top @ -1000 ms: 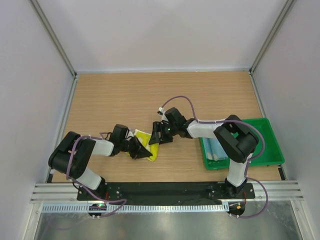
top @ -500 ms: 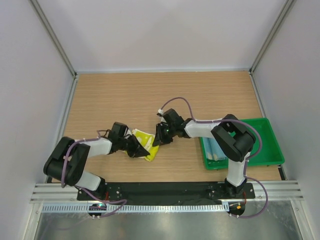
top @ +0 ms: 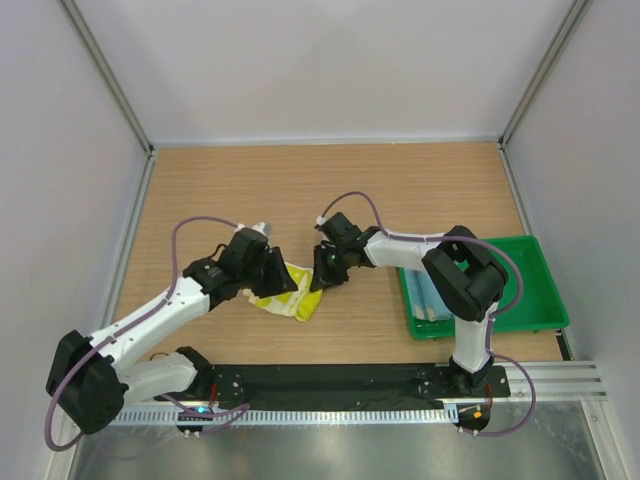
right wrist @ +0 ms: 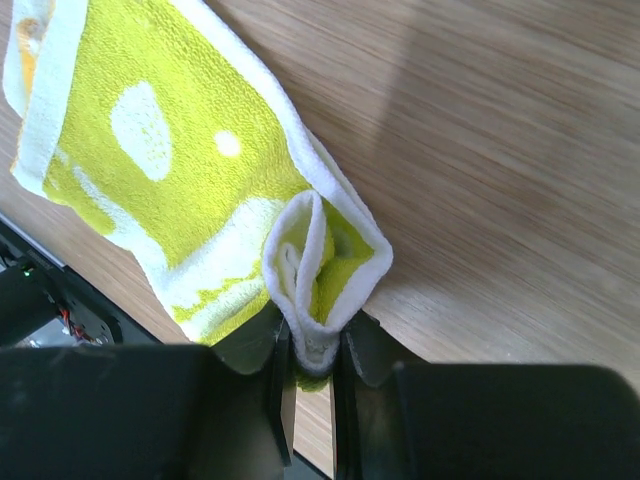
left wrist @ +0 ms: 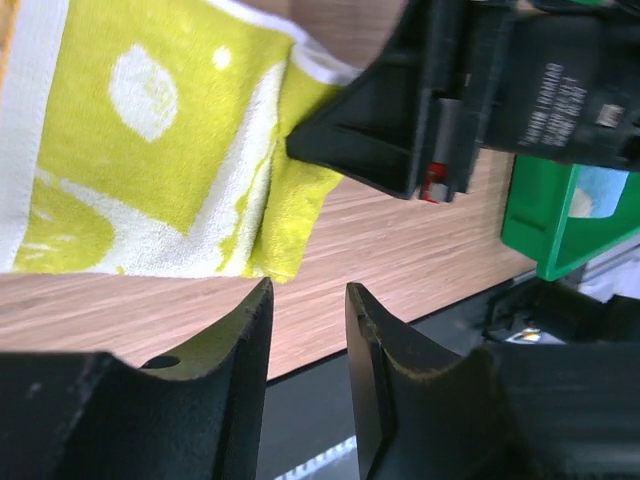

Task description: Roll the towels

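Observation:
The pale yellow towel (top: 296, 303) with lime-green patches lies partly folded on the wooden table, between the two grippers. My right gripper (top: 322, 276) is shut on the towel's doubled white-edged corner (right wrist: 318, 262), which bulges out in a loop ahead of the right gripper (right wrist: 312, 352). At the towel's left side, my left gripper (top: 287, 287) is open. In the left wrist view the left gripper (left wrist: 308, 296) has only bare table between its fingers, with the yellow towel (left wrist: 150, 150) just beyond their tips. The light blue towel (top: 431, 297) lies in the green tray.
The green tray (top: 520, 285) stands at the right edge of the table, close to the right arm's base. A black base rail (top: 330, 380) runs along the near edge. White walls close in the left, right and back sides.
My left gripper has let go of the towel and opened, its arm stretching out leftward. My right gripper has closed on the towel's folded corner. The towel lies flatter.

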Robot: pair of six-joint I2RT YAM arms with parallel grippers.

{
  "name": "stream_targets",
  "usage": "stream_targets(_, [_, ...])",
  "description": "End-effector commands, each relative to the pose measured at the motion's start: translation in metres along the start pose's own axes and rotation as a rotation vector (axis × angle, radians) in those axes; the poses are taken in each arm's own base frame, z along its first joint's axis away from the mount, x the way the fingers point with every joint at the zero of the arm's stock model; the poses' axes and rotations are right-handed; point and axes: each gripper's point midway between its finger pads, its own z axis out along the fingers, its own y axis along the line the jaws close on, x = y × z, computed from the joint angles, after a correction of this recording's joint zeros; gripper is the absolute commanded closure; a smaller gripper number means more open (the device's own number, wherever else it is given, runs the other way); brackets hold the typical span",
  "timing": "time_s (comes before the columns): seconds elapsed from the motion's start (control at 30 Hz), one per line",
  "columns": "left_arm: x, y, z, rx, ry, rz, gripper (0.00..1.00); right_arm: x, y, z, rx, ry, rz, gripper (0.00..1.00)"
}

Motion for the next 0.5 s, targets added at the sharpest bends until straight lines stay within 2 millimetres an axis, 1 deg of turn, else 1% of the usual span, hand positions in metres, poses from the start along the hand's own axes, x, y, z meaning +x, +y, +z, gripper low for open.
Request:
stream_targets(0.0, [-0.016, 0.007, -0.008, -0.144, -0.113, 0.150, 0.64, 0.004, -0.005, -0.011, 0.073, 0.018, -0.002, 0.93])
stream_targets(0.03, [-0.008, -0.001, -0.007, -0.133, -0.106, 0.194, 0.63, 0.005, -0.004, -0.011, 0.075, 0.019, -0.005, 0.93])
stream_targets(0.07, [-0.008, -0.008, -0.007, -0.130, -0.107, 0.215, 0.63, 0.005, -0.003, -0.012, 0.075, 0.022, -0.009, 0.93])
stream_targets(0.1, [-0.005, -0.010, -0.002, -0.142, -0.099, 0.237, 0.63, 0.006, -0.002, -0.012, 0.070, 0.028, -0.010, 0.93])
stream_targets(0.13, [0.003, -0.018, 0.000, -0.140, -0.102, 0.286, 0.63, 0.007, -0.001, -0.012, 0.069, 0.027, -0.012, 0.93])
stream_targets(0.17, [0.003, -0.027, 0.000, -0.134, -0.114, 0.311, 0.63, 0.006, -0.002, -0.012, 0.072, 0.027, -0.011, 0.93])
stream_targets(0.2, [0.008, -0.032, 0.005, -0.139, -0.112, 0.343, 0.63, 0.007, -0.002, -0.013, 0.075, 0.032, -0.006, 0.93])
stream_targets(0.23, [0.008, -0.036, 0.006, -0.152, -0.141, 0.368, 0.63, 0.007, -0.002, -0.012, 0.076, 0.035, -0.008, 0.93])
stream_targets(0.27, [0.018, -0.046, 0.007, -0.131, -0.139, 0.411, 0.63, 0.006, -0.001, -0.012, 0.077, 0.034, -0.005, 0.93])
stream_targets(0.3, [0.020, -0.051, 0.009, -0.126, -0.145, 0.424, 0.62, 0.008, -0.002, -0.012, 0.084, 0.041, -0.002, 0.94])
stream_targets(0.33, [0.023, -0.052, 0.014, -0.136, -0.140, 0.436, 0.61, 0.008, -0.002, -0.013, 0.085, 0.041, 0.000, 0.94])
stream_targets(0.37, [0.030, -0.058, 0.018, -0.119, -0.136, 0.453, 0.60, 0.008, 0.000, -0.013, 0.085, 0.041, -0.003, 0.94])
stream_targets(0.43, [0.033, -0.058, 0.023, -0.133, -0.140, 0.472, 0.59, 0.010, -0.001, -0.013, 0.087, 0.050, -0.003, 0.94])
stream_targets(0.47, [0.036, -0.054, 0.030, -0.161, -0.136, 0.494, 0.59, 0.011, 0.000, -0.013, 0.087, 0.052, -0.006, 0.94])
